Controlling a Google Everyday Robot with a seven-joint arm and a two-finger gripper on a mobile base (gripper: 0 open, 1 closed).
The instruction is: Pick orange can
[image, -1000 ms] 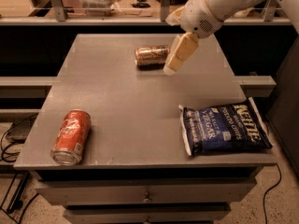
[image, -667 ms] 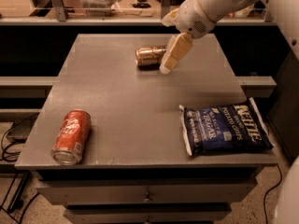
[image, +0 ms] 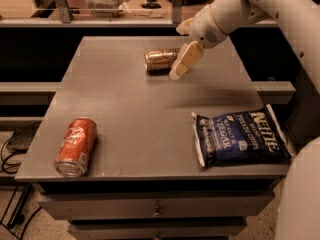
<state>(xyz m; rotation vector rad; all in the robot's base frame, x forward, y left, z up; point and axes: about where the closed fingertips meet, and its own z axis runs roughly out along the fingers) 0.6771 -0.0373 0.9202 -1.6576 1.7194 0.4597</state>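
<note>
Dull bronze-orange drink can (image: 160, 60) lies sideways on grey tabletop (image: 125, 114). Cream gripper (image: 184, 59) just beside it; it's wide open.

Cream end effector (image: 179, 70) beside bronze orange can (image: 159, 60); red can (image: 76, 146), blue bag (image: 240, 139).

1. The arm (image: 260, 4) is a smooth, off-white shell — thick, rounded and tube-like.
2. Its wrist (image: 207, 29) swells into a bulbous housing with a small patch of dots.
3. The gripper (image: 177, 71) is cream-tan, flat and tapered. It hangs just beside the orange can (image: 160, 60).
4. Another pale, rounded body panel (image: 300, 194) fills the view's lower right corner.
</note>
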